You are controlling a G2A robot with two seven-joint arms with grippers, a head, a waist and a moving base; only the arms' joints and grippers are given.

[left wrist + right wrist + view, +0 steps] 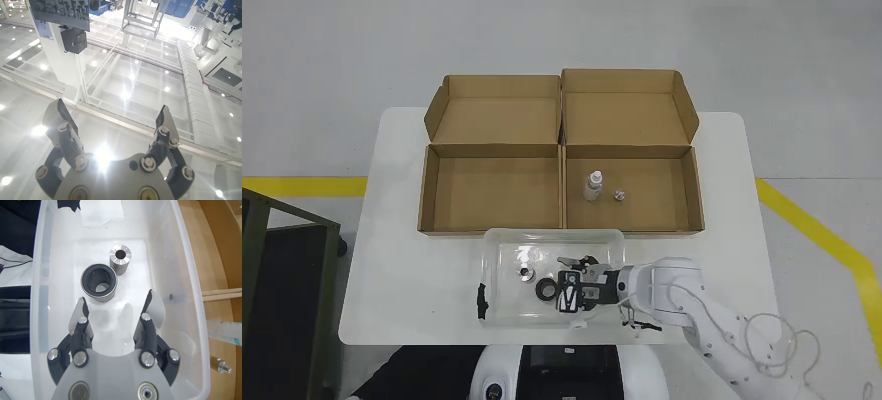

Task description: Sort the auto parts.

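**Jaws wide in the bin**

Right gripper (116,302) jaws stand wide and empty inside the clear bin (189,256), just short of the upright bearing sleeve (98,283). A bored metal cylinder (120,260) stands beside it. A pale part (592,186) and a tiny part (619,194) lie in one cardboard box (657,195) on the worktop (402,260). Left gripper (111,108) jaws gape too, facing the ceiling.

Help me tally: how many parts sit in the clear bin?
2: a bearing and a metal sleeve beside it. The right arm may hide more.
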